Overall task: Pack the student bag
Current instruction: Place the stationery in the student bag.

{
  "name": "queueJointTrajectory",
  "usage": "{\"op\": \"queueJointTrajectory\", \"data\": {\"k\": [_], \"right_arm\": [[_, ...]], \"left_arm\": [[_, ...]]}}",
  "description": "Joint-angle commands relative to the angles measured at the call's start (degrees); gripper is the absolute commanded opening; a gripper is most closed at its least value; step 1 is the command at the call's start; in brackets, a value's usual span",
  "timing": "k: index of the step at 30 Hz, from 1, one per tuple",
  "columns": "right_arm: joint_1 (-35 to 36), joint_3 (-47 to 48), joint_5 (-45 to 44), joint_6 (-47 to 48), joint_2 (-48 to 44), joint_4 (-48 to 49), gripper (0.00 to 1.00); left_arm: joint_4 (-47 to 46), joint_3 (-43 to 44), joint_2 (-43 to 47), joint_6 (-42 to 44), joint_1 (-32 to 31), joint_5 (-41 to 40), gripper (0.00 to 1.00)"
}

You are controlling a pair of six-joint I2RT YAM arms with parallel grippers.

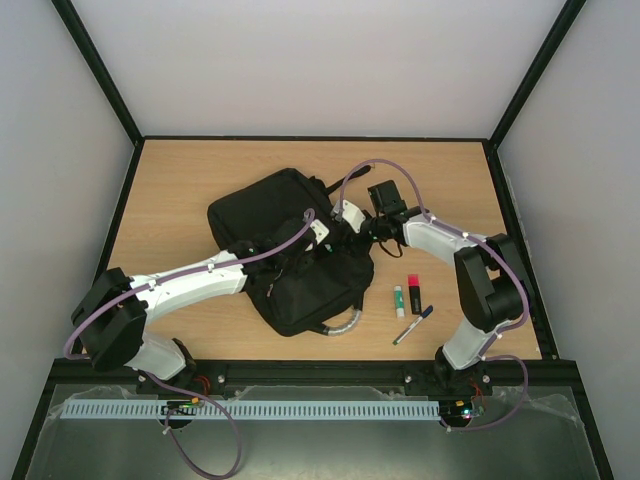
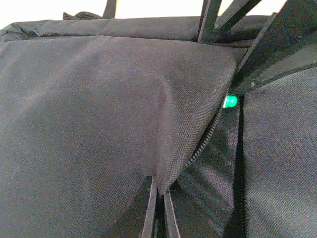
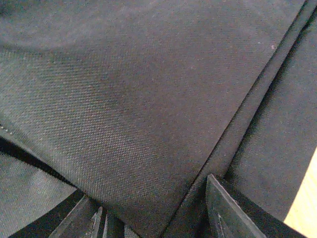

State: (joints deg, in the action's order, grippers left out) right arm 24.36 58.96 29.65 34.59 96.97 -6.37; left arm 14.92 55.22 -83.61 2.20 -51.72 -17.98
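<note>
The student bag (image 1: pixel 280 240) lies at the middle of the table (image 1: pixel 180 190), with a pen (image 1: pixel 412 326) on its right. The left claw (image 2: pixel 157 191) is narrow, pinching a raised flap of the bag's fabric beside the zipper (image 2: pixel 205 139). The right claw (image 3: pixel 153 196) straddles a fabric fold, and I cannot tell whether it grips.

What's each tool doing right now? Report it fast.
Left tool: closed, pinching fabric of the student bag.
Right tool: on the bag; open or closed cannot be told.
</note>
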Motion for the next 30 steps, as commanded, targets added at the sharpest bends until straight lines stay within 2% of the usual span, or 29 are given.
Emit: {"op": "queueJointTrajectory", "data": {"k": [1,11,16,22,30], "right_arm": [[1.0,0.1,-0.6,-6.1,0.6,4.3,0.54],[3.7,-1.3,-4.4,-6.8,0.4,6.1,0.54],[3.7,-1.3,-3.5,-5.4,0.0,4.9,0.55],[3.8,-2.7,1.5,-2.9,-1.6,3.7,0.59],[5.4,-1.1,-0.8,-6.5,-0.2,4.9,0.62]], "left_arm": [[-1.0,0.2,1.0,0.3,0.1,1.8,0.02],[-0.9,0.4,0.9,0.3,0.1,1.9,0.02],[-0.8,0.5,0.9,0.3,0.1,1.9,0.02],[-0.8,0.5,1.2,0.3,0.1,1.9,0.02],[-0.8,0.5,1.0,0.3,0.1,2.0,0.02]]}}
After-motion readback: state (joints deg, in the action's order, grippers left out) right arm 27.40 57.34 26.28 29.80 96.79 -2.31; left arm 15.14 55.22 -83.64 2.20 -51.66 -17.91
